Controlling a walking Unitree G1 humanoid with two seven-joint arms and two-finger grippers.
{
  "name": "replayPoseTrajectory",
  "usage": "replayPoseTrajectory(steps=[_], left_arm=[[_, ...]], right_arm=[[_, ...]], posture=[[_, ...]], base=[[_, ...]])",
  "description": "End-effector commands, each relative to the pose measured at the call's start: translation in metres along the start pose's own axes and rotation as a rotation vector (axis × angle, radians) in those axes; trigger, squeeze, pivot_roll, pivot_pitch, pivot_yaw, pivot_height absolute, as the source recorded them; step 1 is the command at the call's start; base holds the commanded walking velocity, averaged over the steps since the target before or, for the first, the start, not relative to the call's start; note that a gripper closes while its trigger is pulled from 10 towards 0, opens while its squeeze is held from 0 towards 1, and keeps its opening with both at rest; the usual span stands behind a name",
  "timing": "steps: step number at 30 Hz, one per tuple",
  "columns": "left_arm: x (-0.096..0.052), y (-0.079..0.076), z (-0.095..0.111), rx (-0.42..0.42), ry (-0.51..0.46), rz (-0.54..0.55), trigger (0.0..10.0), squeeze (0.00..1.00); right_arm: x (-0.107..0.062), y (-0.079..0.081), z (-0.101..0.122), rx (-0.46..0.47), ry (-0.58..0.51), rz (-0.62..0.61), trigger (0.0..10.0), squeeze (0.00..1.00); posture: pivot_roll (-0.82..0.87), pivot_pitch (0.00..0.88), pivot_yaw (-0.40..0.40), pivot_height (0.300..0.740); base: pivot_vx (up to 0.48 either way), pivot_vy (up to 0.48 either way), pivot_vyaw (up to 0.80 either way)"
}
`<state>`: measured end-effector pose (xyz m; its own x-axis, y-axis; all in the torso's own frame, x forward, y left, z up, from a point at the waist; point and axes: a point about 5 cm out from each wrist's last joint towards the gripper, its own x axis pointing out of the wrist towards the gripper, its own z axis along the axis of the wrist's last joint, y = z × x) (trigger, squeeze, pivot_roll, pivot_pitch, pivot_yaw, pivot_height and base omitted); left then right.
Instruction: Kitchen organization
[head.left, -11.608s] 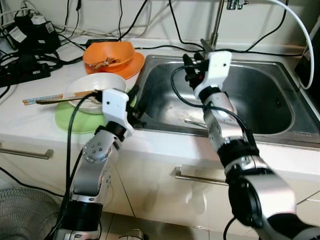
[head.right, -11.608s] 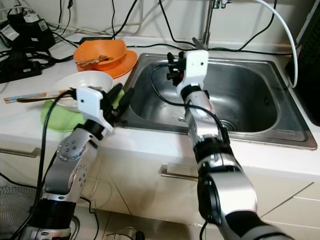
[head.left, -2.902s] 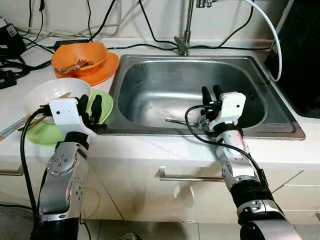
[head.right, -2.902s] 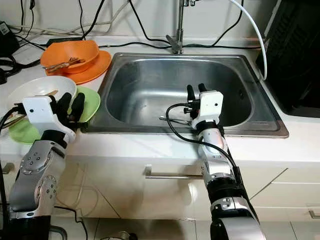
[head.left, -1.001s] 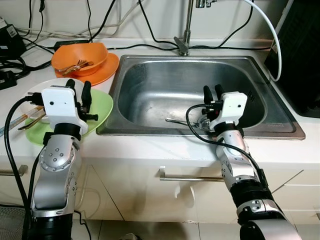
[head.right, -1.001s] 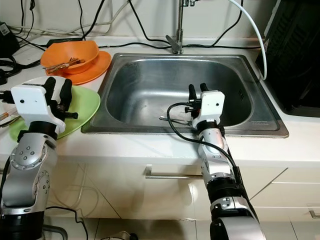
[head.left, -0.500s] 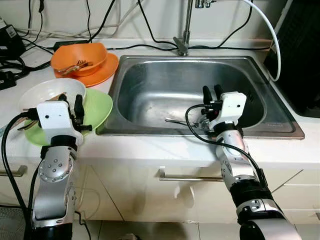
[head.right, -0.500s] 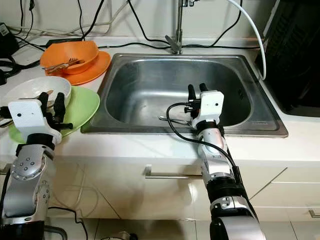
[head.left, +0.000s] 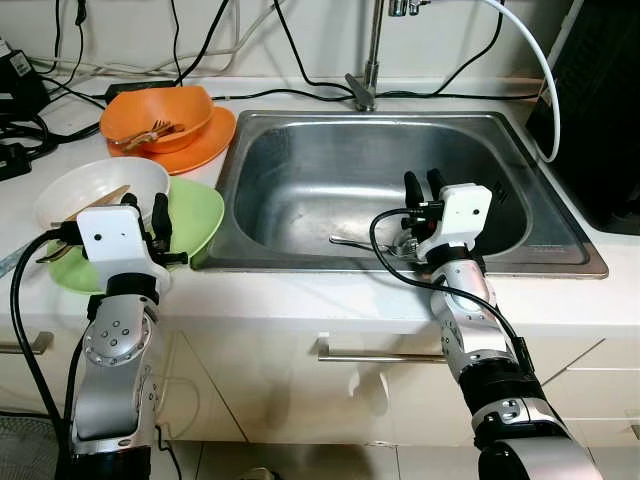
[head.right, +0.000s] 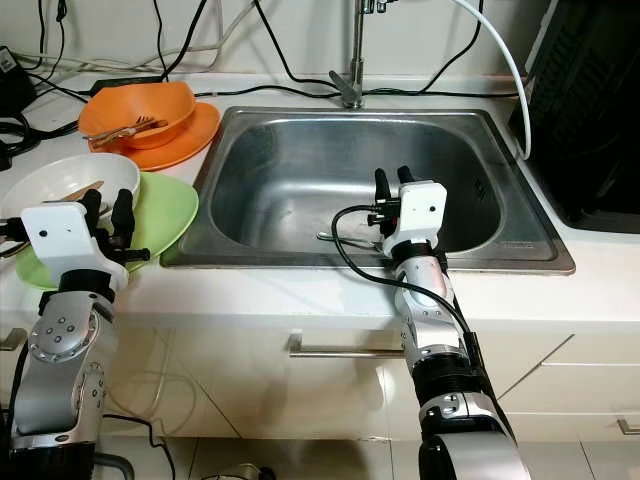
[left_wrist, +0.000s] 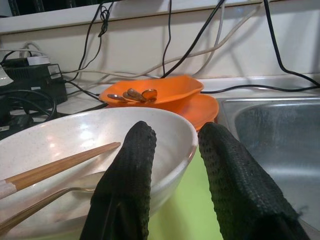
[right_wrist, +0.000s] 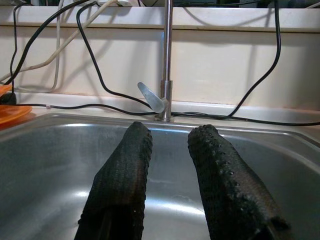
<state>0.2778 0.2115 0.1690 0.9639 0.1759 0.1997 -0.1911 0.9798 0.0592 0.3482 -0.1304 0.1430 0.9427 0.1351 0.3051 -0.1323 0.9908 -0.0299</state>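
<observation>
My left gripper (head.left: 148, 213) hovers with parted, empty fingers beside the white bowl (head.left: 95, 190), lining up its rim, while my right gripper (head.left: 426, 188) waits unclenched over the sink (head.left: 560, 240).

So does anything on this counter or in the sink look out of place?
Yes. Black power cables trail along the counter right behind the sink, close to the tap. A lone utensil lies in the basin, apart from the stacked dishes.
</observation>
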Motion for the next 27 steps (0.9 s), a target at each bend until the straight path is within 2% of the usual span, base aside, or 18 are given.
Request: replayPoseTrajectory(steps=[1, 21, 27], left_arm=[[0.000, 0.003, -0.003, -0.010, 0.014, 0.013, 10.0, 0.00], [0.014, -0.012, 0.004, -0.051, -0.005, -0.053, 10.0, 0.00], [0.013, -0.010, 0.007, -0.041, -0.027, -0.048, 10.0, 0.00]], right_arm=[[-0.007, 0.000, -0.012, 0.017, 0.056, -0.010, 10.0, 0.00], [-0.007, -0.002, -0.012, 0.015, 0.054, -0.022, 10.0, 0.00], [-0.007, -0.004, -0.011, 0.013, 0.052, -0.028, 10.0, 0.00]], posture=[[0.20, 0.031, 0.065, 0.740], [0.19, 0.029, 0.073, 0.740], [0.19, 0.030, 0.074, 0.740]], base=[[0.000, 0.000, 0.00], [0.000, 0.000, 0.00], [0.000, 0.000, 0.00]])
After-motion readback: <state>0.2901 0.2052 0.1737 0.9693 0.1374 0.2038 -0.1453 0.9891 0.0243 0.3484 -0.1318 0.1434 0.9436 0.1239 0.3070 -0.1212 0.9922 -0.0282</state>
